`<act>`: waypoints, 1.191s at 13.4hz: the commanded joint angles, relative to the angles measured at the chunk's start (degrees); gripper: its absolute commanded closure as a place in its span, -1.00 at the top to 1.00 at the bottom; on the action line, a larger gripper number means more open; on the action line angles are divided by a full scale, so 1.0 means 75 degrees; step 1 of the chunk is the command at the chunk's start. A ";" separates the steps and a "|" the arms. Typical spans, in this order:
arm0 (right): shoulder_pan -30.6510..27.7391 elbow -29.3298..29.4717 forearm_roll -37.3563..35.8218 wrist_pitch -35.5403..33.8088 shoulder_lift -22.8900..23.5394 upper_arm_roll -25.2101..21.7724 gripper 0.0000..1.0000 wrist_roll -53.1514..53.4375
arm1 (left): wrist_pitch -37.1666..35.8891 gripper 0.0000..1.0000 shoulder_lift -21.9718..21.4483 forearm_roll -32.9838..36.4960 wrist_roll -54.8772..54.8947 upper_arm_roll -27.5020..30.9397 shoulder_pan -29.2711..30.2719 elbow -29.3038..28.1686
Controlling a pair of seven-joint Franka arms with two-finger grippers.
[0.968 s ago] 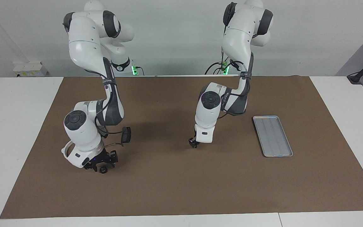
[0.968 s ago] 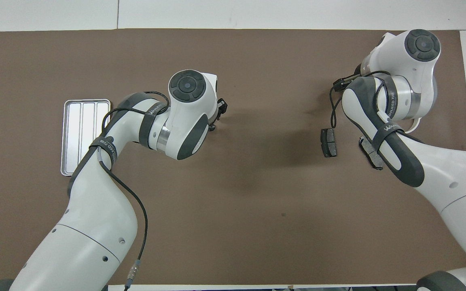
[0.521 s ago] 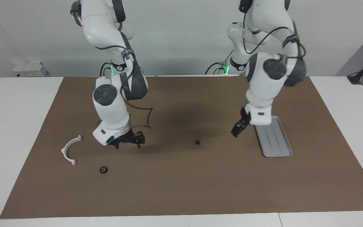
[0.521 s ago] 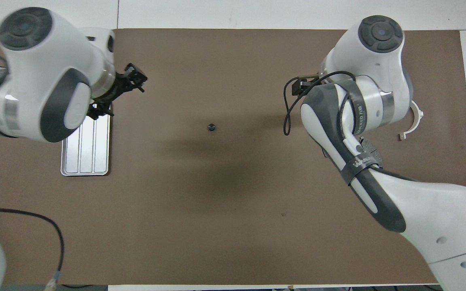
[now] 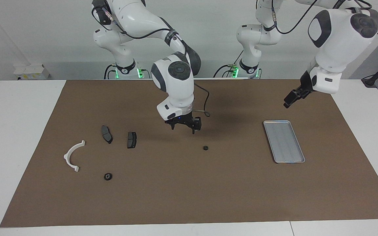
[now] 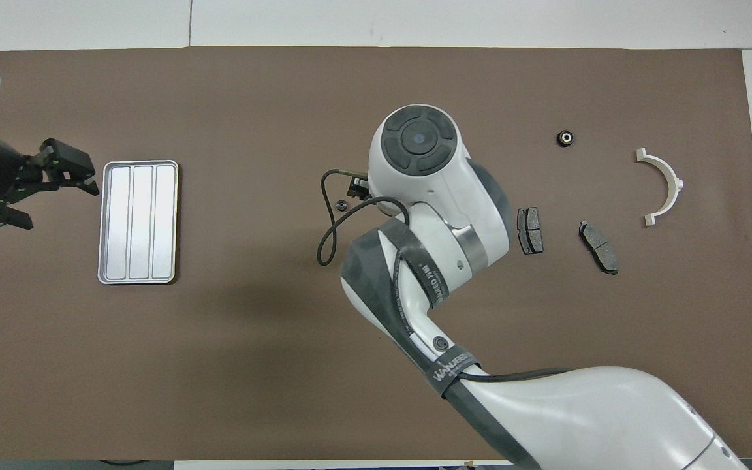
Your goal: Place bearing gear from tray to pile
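Presently the small bearing gear (image 5: 205, 148) lies on the table mid-mat, off the empty tray (image 5: 283, 141), just below the right claw (image 5: 185, 125), spread and empty; left claw (image 5: 292, 97), spread, waits up beside the tray.

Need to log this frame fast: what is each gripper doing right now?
Left gripper: open, empty, up beside the tray.
Right gripper: open, empty, over the mat near the small gear.

The scene is evenly and brightly lit from above; soft shadows are cast on the brown mat (image 5: 189, 196); focus is kept sharp.
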 commanded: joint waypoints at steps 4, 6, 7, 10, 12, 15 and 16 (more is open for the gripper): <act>0.0692 0.1643 -0.0055 0.0162 0.1747 -0.0042 1.00 0.1431 | -0.0301 1.00 -0.0722 0.0072 0.1177 -0.0595 0.0975 -0.0920; 0.0705 0.1679 -0.0183 0.0454 0.1936 -0.0042 1.00 0.1419 | -0.0195 1.00 -0.0734 0.0072 0.1224 -0.0596 0.0987 -0.0934; 0.0670 0.1679 -0.0335 0.0467 0.1983 -0.0030 1.00 0.1408 | -0.0148 1.00 -0.0734 0.0072 0.1398 -0.0596 0.0988 -0.0934; 0.0658 0.1703 -0.0407 0.0688 0.2275 -0.0042 1.00 0.1407 | 0.0402 1.00 -0.0653 0.0072 0.1950 -0.0584 0.1069 -0.0887; 0.0646 0.1703 -0.0593 0.0725 0.2393 -0.0030 1.00 0.1396 | 0.0322 1.00 -0.0664 0.0072 0.1986 -0.0584 0.1070 -0.0758; 0.0646 0.1796 -0.0653 0.0841 0.2568 -0.0030 1.00 0.1396 | 0.0088 1.00 -0.0816 0.0072 0.2021 -0.0642 0.1070 -0.0687; 0.0646 0.1878 -0.0653 0.0853 0.2662 -0.0030 1.00 0.1396 | -0.0006 1.00 -0.0863 0.0072 0.2021 -0.0654 0.1070 -0.0699</act>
